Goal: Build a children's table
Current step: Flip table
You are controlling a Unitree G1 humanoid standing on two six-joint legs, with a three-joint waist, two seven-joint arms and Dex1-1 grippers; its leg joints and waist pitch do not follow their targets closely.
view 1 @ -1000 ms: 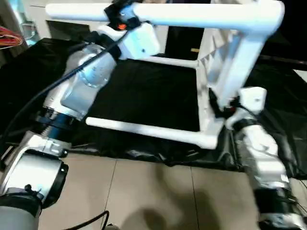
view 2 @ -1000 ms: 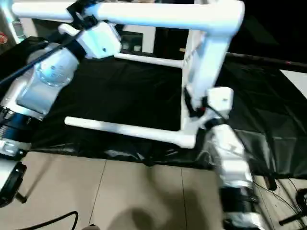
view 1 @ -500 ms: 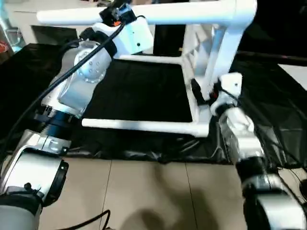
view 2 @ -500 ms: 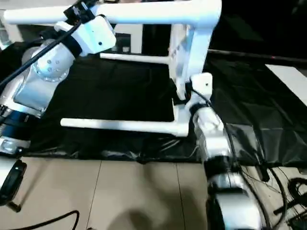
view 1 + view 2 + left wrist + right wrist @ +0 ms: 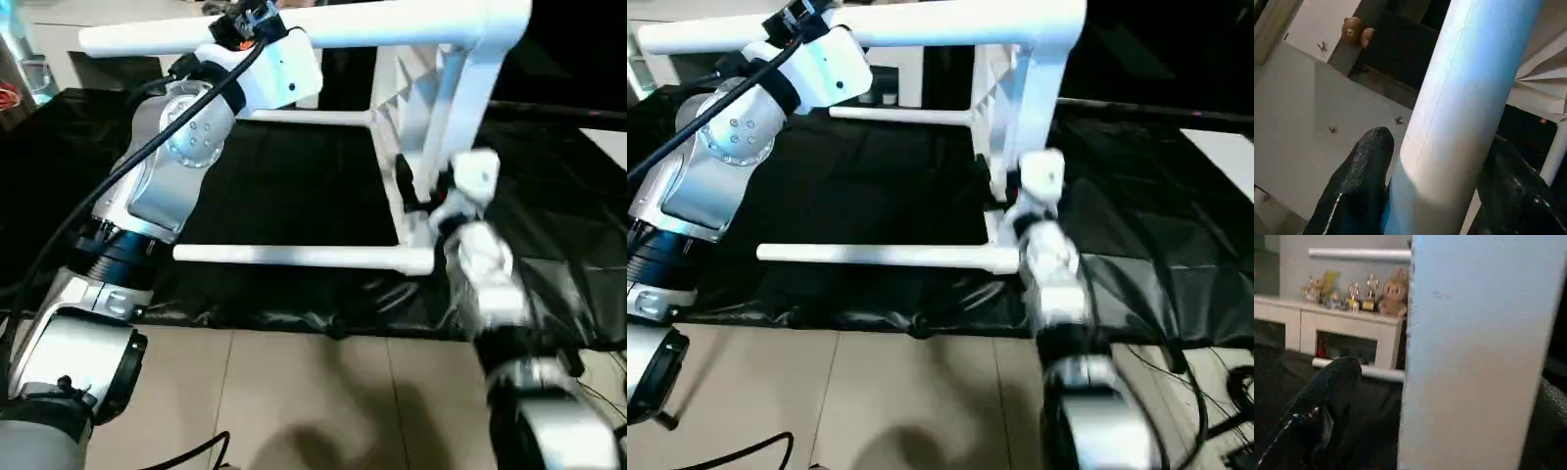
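You have the children's table [image 5: 431,147] lying on its side on the black sheet [image 5: 294,196], top panel upright at about three o'clock of the sheet, all four legs fitted and running toward nine o'clock.

Left claw [image 5: 1420,196]: fingers on either side of the upper near leg [image 5: 372,24] at roughly eleven o'clock in the head views, clamped on it so far as the wrist view shows.

Right claw [image 5: 1449,401]: fingers spread wide, straddling the edge of the tabletop [image 5: 1034,127] low down, near the corner from which the lower near leg [image 5: 294,257] starts; it does not appear to be gripping.

Recommendation: close the right claw squarely on the panel edge before you tip the table. Keep the left grip steady, rotate both arms together, and watch that the lower legs do not drag the sheet.
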